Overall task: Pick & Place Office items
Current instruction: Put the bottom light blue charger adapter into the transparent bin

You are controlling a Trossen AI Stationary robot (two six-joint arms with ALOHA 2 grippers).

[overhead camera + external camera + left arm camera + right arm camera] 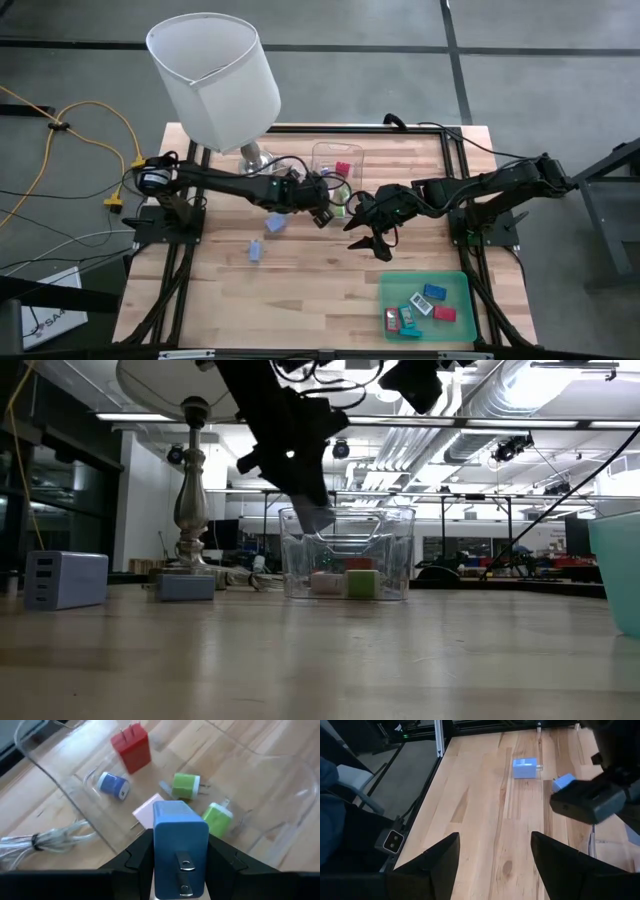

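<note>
Left gripper (pixel 179 870): jaws clamped tight on a blue charger plug (pixel 179 851), a smooth boxy block with two metal prongs facing us, held right above the clear plastic box (pixel 337 166).
Clear box: see-through, thin-walled, rounded corners, open top, sitting at the back middle of the table (pixel 300 290).
Inside the box: five pieces on show in the left wrist view — a red plug (pixel 131 747) standing with prongs up, two lime-green plugs (pixel 186 785) and (pixel 218 818), one small rounded blue-and-white adapter (pixel 113 785), and a pale pink piece (pixel 147 811) partly hidden under the held one.
Right gripper (pixel 368 237): jaws spread wide, nothing between them, hanging over bare wood near the middle of the table.
Loose on the table: two light-blue blocks, one (pixel 275 224) just beside the left arm, one (pixel 255 250) nearer the front.
Green tray (pixel 459 282): flat, glossy, front right corner, holding about five small blocks in blue, teal, red and white.
Table: pale butcher-block planks, black metal frame.
Lamp (pixel 215 75): white fabric shade, silvery turned base, back left.
</note>
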